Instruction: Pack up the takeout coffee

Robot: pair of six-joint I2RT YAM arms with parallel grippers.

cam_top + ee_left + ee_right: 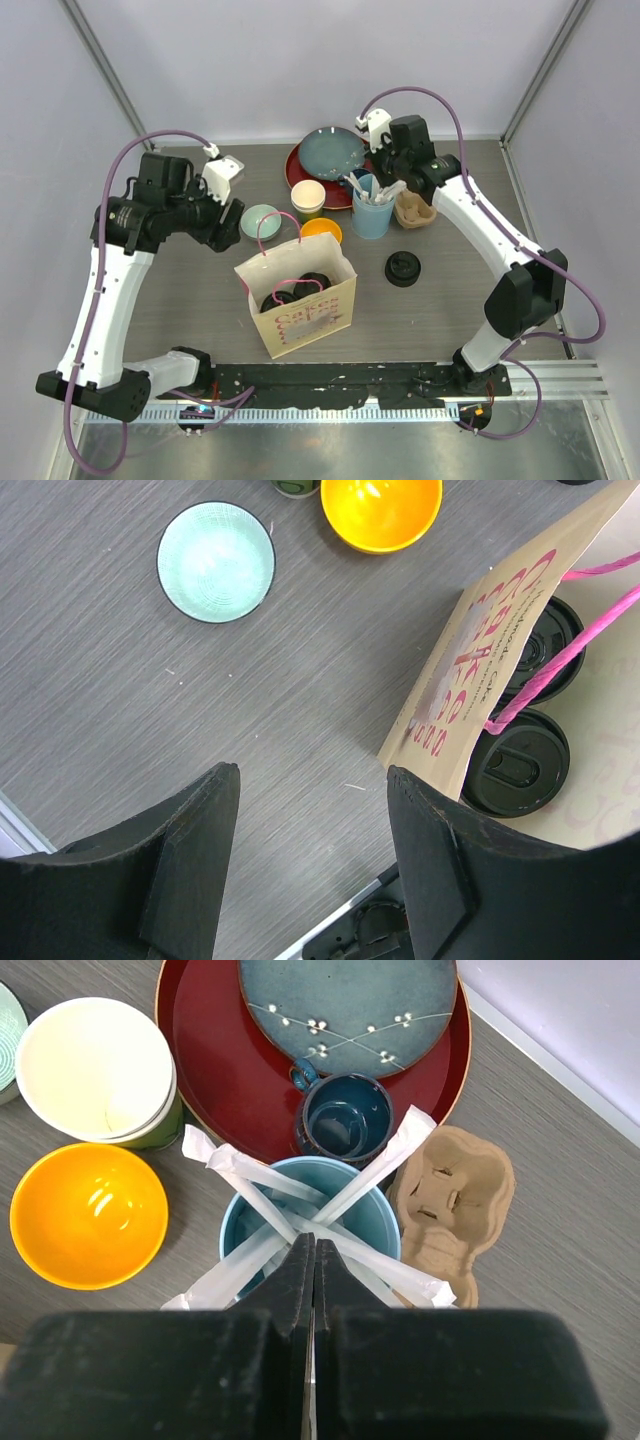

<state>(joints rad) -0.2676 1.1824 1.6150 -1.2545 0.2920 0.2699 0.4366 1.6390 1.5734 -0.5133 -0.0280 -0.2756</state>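
Observation:
Two dark cups with black lids stand inside an open kraft paper bag with pink handles at the table's middle. In the left wrist view both lids show inside the bag. My left gripper is open and empty above bare table, left of the bag. My right gripper is shut with nothing seen between its jaws, right above the light-blue cup of white utensils.
An unlidded green cup stack, a yellow bowl and a mint bowl sit behind the bag. A red tray holds a grey-blue plate. A brown cup carrier and a loose black lid lie to the right.

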